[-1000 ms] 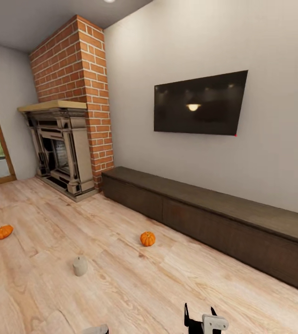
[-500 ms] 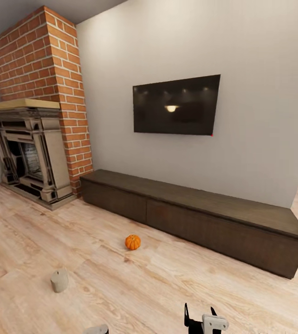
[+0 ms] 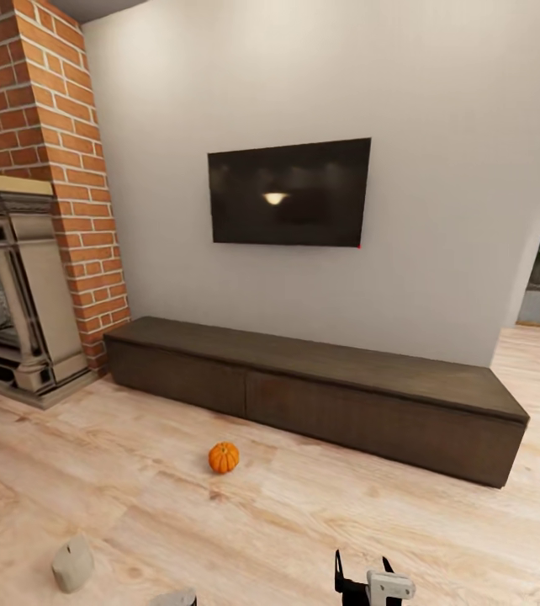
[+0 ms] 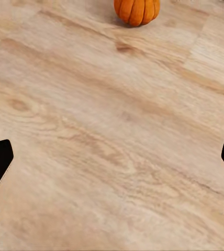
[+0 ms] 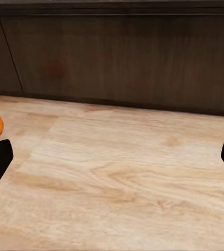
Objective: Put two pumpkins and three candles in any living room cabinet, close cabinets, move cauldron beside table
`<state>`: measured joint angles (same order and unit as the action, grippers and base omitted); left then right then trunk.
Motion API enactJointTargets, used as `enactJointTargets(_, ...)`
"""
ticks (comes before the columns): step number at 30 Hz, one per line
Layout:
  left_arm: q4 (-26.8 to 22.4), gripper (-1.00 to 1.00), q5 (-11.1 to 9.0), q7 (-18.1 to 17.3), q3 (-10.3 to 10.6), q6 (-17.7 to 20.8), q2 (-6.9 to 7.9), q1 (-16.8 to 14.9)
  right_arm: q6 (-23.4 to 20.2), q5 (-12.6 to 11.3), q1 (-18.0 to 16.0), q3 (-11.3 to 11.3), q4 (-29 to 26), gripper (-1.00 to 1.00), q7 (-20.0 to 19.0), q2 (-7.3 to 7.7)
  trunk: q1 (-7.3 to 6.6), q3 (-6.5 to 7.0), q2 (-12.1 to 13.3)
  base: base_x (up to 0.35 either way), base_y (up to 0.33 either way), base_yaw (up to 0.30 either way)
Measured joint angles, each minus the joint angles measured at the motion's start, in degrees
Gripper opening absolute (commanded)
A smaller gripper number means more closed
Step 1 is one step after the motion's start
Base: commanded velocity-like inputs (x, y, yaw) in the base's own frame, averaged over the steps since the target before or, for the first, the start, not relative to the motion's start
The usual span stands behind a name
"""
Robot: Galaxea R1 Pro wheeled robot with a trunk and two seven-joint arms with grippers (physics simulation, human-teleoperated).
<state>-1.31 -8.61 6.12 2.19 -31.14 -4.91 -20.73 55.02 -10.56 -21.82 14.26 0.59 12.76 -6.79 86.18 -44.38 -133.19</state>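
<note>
Here both grippers, left gripper (image 4: 112,157) and right gripper (image 5: 112,157), hang spread and empty. A pumpkin (image 3: 224,457) sits ahead of them, the closed cabinet (image 3: 320,396) beyond

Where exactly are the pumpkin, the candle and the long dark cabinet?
pumpkin (image 3: 224,457): head view, middle of its ribbed orange body.
candle (image 3: 73,565): head view, its beige side.
cabinet (image 3: 371,421): head view, right drawer front.

Home living room, simulator render, dark television (image 3: 288,193) mounted centre frame on pale wall, long low dark-brown cabinet (image 3: 312,391) beneath it, brick chimney (image 3: 55,160) with carved stone fireplace (image 3: 13,295) at left, light wood plank floor (image 3: 304,522) across the bottom
</note>
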Motion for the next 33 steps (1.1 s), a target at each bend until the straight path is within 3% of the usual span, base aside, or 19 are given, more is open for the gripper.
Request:
enactJointTargets(6,0.0,1.0,0.0,0.0,0.0,0.0,0.0,0.0,0.0,-0.1,0.0,0.0,0.0,1.0,0.0,0.04,0.01,0.13,0.0,0.022,0.191,-0.3)
enactJointTargets(28,0.0,1.0,0.0,0.0,0.0,-0.1,0.0,0.0,-0.1,-0.4,0.0,-0.1,0.0,1.0,0.1,0.09,0.01,0.57,0.0,0.001,0.006,-0.3)
enactJointTargets(33,0.0,1.0,0.0,0.0,0.0,-0.1,0.0,0.0,-2.4,-0.6,0.0,-0.2,-0.2,1.0,0.3,-0.02,0.01,0.47,0.0,0.0,0.0,-0.214)
